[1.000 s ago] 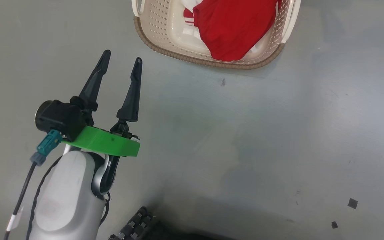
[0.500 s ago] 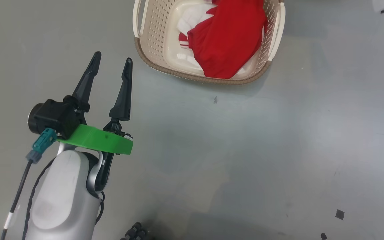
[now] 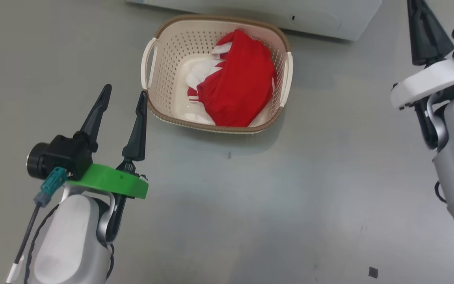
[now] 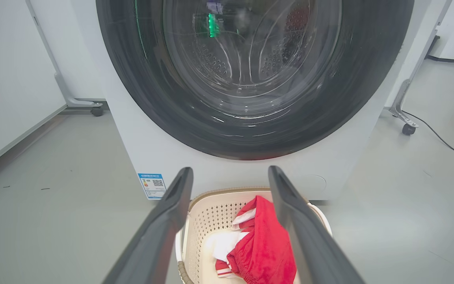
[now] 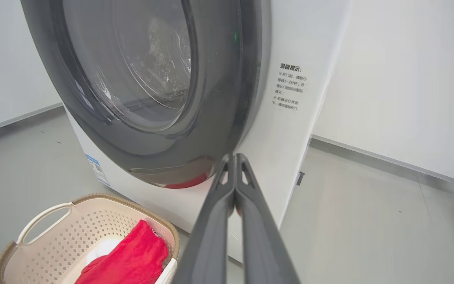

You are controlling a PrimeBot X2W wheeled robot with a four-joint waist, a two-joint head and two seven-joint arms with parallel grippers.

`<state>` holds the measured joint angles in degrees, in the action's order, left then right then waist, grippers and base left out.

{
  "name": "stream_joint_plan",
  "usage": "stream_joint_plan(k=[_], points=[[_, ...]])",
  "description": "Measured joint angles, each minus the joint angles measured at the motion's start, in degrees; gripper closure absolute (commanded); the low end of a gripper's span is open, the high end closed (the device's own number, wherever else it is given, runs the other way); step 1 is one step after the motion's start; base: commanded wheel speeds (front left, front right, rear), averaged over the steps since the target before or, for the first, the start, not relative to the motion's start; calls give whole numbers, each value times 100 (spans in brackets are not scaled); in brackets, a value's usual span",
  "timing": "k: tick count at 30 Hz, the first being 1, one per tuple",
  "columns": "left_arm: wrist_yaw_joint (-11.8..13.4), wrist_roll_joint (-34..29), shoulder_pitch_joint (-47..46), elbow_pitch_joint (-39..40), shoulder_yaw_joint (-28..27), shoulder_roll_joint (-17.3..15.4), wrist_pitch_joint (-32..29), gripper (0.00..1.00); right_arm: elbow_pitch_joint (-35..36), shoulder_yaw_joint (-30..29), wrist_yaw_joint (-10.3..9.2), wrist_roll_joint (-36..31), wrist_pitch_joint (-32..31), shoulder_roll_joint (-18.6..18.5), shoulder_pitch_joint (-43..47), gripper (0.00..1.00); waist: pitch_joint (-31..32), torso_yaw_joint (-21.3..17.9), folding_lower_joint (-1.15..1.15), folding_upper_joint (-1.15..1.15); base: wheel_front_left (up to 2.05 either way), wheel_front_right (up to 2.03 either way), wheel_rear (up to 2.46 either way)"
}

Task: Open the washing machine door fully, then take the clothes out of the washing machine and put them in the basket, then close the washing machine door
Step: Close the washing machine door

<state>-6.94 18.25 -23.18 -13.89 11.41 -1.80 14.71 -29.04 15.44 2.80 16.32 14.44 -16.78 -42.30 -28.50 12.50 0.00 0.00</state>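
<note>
Washing machine [image 4: 132,150] is sitting with its door [image 4: 250,134] flat against the front. Basket [image 3: 153,110] is lying on the floor [image 3: 290,197] just before it, long side running left-right, clothes [image 3: 237,92] bunched inside. Left gripper [image 3: 126,90] is hovering nearby, fingers [image 3: 95,116] spread wide, empty. Right gripper [image 5: 233,157] is pointing at the door, fingers pressed together, empty.

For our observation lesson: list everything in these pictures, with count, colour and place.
washing machine: one, white, behind the basket
washing machine door: one, black with clear glass, machine's front
basket: one, cream, brown rim, on the floor
clothes: count unclear, red and white, in the basket
label: one, blue, machine's lower front
floor: one, grey, underneath everything
left claw: one, dark, open, near the basket
right claw: one, dark, shut, facing the machine
</note>
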Motion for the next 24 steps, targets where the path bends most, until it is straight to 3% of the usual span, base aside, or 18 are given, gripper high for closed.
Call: stream_joint_plan(k=[9,24], points=[[0,-178,445,-53,-167,-102,0,0,461,-350,-241,201,0,245,1039,100,698,-399,0,0,0,0,0],[0,-324,1209,-154,-212,-110,0,0,1122,-616,-355,283,0,477,2599,100,1803,-928,0,0,0,0,0]])
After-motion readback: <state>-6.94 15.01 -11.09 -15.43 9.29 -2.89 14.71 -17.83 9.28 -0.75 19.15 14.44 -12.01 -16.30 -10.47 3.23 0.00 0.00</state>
